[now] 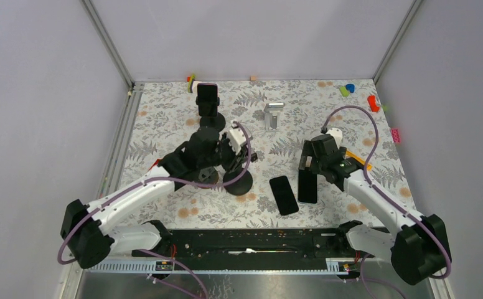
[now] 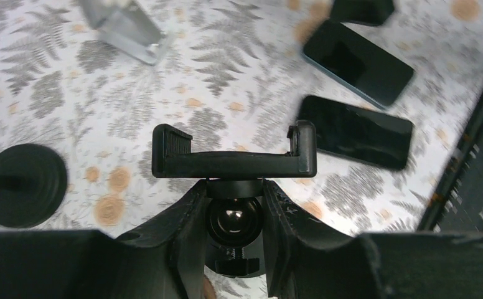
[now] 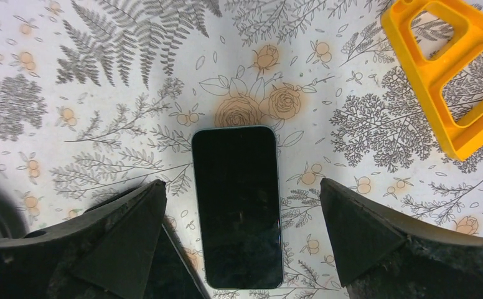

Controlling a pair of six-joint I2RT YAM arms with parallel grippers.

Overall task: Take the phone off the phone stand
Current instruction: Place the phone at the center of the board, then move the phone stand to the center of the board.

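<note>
While left gripper (image 2: 234, 215) clamps the phone stand (image 2: 233, 163) | right gripper (image 3: 242, 187) spread wide over phone (image 3: 238, 212) lying flat on table (image 3: 133, 93)

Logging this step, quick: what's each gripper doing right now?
Left gripper: closed on the empty phone stand.
Right gripper: open, above a phone lying flat.

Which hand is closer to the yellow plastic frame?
Right. The right gripper hangs beside the yellow plastic frame, over a black phone; the left gripper, farther off, holds a black phone holder.
</note>
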